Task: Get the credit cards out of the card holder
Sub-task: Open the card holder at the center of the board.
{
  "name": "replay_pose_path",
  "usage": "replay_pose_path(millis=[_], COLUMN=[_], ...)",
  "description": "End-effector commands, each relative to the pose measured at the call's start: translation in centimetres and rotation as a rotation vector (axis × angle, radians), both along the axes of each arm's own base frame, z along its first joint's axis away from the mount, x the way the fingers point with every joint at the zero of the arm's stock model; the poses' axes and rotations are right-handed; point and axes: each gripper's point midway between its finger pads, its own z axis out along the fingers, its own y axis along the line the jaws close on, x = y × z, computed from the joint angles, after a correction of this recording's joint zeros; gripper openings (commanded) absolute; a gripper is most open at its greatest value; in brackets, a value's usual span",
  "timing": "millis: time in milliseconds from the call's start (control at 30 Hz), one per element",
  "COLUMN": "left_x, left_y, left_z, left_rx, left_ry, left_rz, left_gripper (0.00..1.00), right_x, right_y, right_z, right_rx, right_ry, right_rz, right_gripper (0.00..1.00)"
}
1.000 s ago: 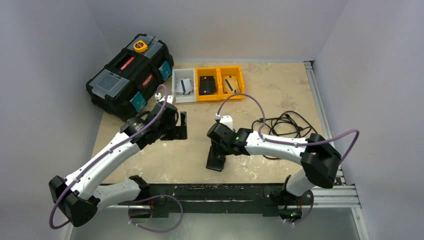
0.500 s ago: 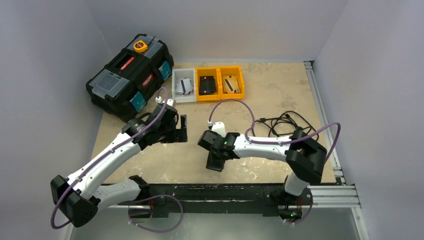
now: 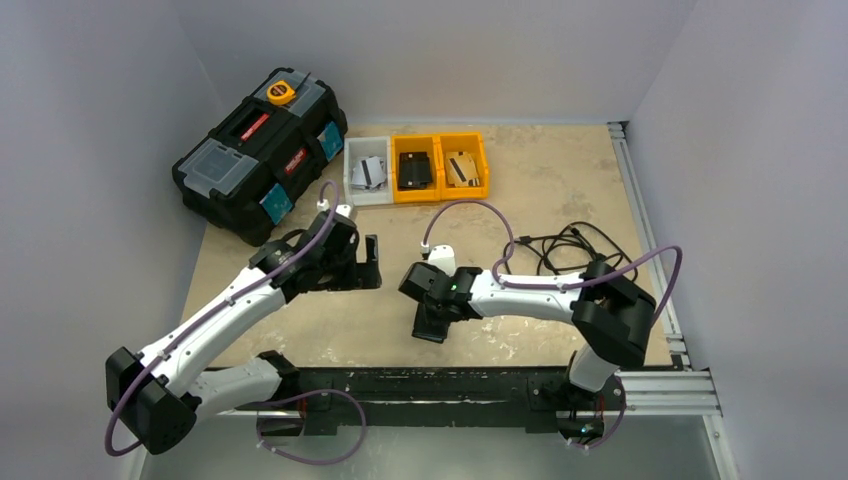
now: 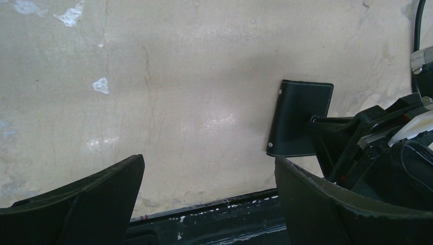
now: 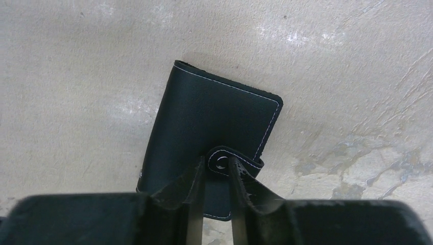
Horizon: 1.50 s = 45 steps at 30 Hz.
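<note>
The single card holder (image 5: 204,117), lying closed on the table (image 5: 76,61) near-centre, is judged light and pliable (zero credit cards show, presumably inside), best taken by its snap tab (image 5: 240,166), which the right gripper (image 5: 218,171) pinches; the left gripper (image 4: 207,176), to its left, stands spread and empty.

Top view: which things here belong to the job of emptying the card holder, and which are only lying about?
For the job:
card holder, closed on the table, its cards not visible
right hand, gripping its snap tab
left hand, open nearby

Lying about:
toolbox
tape measure on it
white bin and two yellow bins, contents too small to tell
cable
</note>
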Motion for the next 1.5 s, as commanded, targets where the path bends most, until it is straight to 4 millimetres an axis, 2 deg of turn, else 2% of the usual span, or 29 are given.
replay_pose_path(millis=[0,133,267,400,567,700,800,967,1100,1200,1400,1467], left_x=[-0.1,-1.0,-1.4,-1.2,-0.8,-1.2,-1.5,-2.1,-2.5,-2.8,-2.8,-2.6], left_y=[-2.0,-4.0,-5.7,-7.3,-9.9,-12.5,-14.1,-14.1,-12.6,-11.8,-11.2,-11.2], left_z=[-0.9,-2.5,-4.1,-4.8,-5.3,-6.3,-7.1,-9.9,-12.3,-13.3,-13.5,-13.3], left_rx=[-0.101,-0.187,-0.257,-0.293,-0.303,-0.34,-0.355,-0.297,-0.207,-0.171,-0.153,-0.154], left_ry=[0.04,0.117,0.177,0.201,0.221,0.266,0.295,0.365,0.412,0.421,0.411,0.401], left_rz=[-0.011,-0.041,-0.062,-0.082,-0.119,-0.155,-0.173,-0.14,-0.08,-0.05,-0.036,-0.041], left_gripper=[0.99,0.94,0.86,0.72,0.49,0.31,0.23,0.13,0.08,0.06,0.05,0.05], right_x=[-0.6,-0.8,-0.8,-0.6,-0.2,0.0,0.0,0.2,0.7,1.0,1.5,1.5], right_y=[0.4,0.9,1.4,1.8,1.7,1.6,1.4,1.4,1.2,0.9,0.2,0.0], right_z=[-0.8,-0.8,0.0,1.2,1.8,2.0,2.1,2.6,3.7,4.8,6.4,6.3], right_rx=[0.066,0.131,0.201,0.289,0.346,0.372,0.376,0.389,0.399,0.413,0.411,0.381], right_ry=[0.025,0.035,0.025,0.009,0.006,0.005,0.005,-0.003,-0.027,-0.047,-0.081,-0.081], right_rz=[-0.027,-0.028,-0.033,-0.037,-0.057,-0.071,-0.077,-0.084,-0.097,-0.11,-0.129,-0.12], right_gripper=[0.15,0.0,0.0,0.0,0.0,0.0,0.0,0.0,0.0,0.0,0.0,0.0])
